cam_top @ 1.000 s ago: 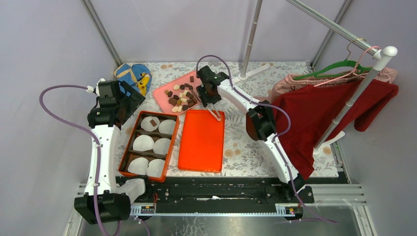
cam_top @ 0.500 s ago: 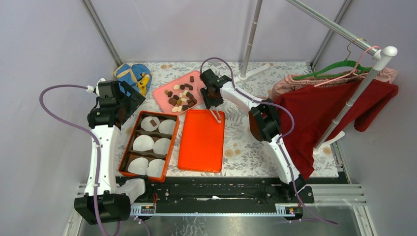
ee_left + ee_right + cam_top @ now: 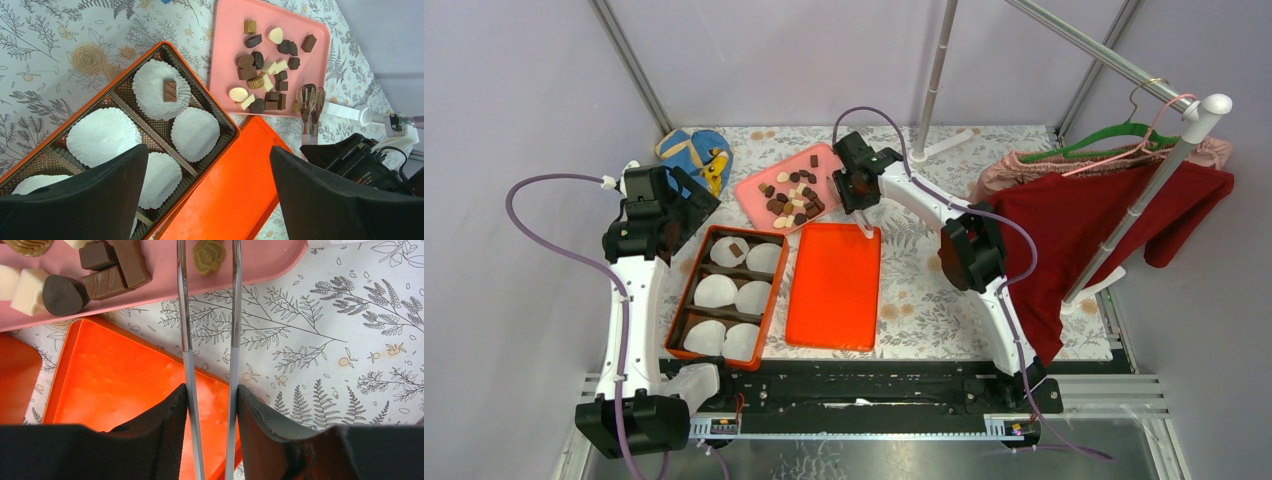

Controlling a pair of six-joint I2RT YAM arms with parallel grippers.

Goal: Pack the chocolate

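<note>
The chocolate [image 3: 792, 195] lies as a pile of dark, light-brown and cream pieces [image 3: 265, 75] on a pink tray [image 3: 759, 185]. One brown piece [image 3: 170, 90] sits in a paper liner of the orange box [image 3: 686, 300]. My right gripper [image 3: 212, 395] is shut on metal tongs [image 3: 182, 300]. The tongs' arms straddle a light-brown piece [image 3: 209, 249] at the tray's edge. My left gripper [image 3: 207, 200] hangs open above the box and the orange lid [image 3: 235, 190], holding nothing.
The flat orange lid [image 3: 834, 285] lies right of the box. A blue and yellow soft toy [image 3: 696, 152] sits at the back left. A white rack foot [image 3: 934, 150] and a red garment [image 3: 1074, 230] on a hanger stand to the right.
My right gripper has shifted a little back and to the right, and its jaws have squeezed the tongs narrower. The left arm has not moved.
</note>
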